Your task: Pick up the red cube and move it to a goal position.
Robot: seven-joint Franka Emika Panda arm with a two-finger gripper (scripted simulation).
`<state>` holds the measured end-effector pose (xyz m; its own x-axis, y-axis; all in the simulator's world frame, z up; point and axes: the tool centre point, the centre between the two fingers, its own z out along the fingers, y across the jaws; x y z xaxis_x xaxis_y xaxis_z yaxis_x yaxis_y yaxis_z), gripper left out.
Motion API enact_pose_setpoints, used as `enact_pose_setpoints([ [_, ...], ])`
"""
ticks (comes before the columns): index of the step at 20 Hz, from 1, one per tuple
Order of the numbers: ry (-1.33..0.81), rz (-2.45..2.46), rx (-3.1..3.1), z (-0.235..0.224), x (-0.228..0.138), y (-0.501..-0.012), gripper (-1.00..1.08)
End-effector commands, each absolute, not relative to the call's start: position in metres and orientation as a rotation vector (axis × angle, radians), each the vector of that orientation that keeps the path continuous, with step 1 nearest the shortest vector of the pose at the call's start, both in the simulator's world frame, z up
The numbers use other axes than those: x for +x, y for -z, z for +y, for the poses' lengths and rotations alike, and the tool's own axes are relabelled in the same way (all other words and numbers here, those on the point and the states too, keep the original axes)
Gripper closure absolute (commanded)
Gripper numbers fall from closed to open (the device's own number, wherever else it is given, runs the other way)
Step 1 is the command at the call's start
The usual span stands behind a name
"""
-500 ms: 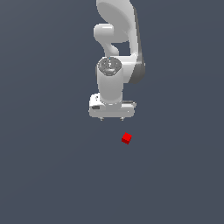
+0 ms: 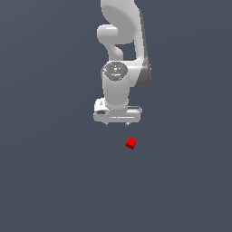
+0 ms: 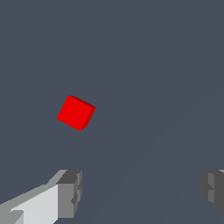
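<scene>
My hand (image 2: pixel 117 123) hangs at the end of my white arm (image 2: pixel 122 54), pointing down at the flat grey-blue counter (image 2: pixel 50 172), and it holds nothing. Its two fingers are spread wide: in the wrist view one dark grey fingertip (image 3: pixel 70 192) sits on a pale finger body at one side of the picture, and the other fingertip (image 3: pixel 213 188) shows at the opposite edge, with a broad stretch of bare counter (image 3: pixel 144 65) between them. In the exterior view only two small tips poke out below the wide white body of my hand, set well apart. The red cube (image 2: pixel 131 143) lies on the counter near my hand but not touching it, and it is outside the gap between my fingers. Seen from the exterior view, it rests just below my hand and a little toward the exterior view's right, roughly under that end of the hand. In the wrist view the red cube (image 3: pixel 76 113) lies beyond my fingertips, closer to the finger with the pale body than to the other, and turned so that a corner faces my hand. The cube is far narrower than my spread.
</scene>
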<state>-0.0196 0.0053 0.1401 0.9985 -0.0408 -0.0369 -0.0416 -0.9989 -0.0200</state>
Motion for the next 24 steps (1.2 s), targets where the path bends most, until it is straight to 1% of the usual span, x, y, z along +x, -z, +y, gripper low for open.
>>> enact_pose_setpoints([
  [1,-0.055,0.097,-3.12,0.009,-0.019,-0.135,-0.92],
  [10,-0.039,0.31,-3.112,0.033,-0.012,-0.101,-0.92],
  [24,-0.007,0.714,-3.057,0.074,0.015,-0.036,-0.92],
])
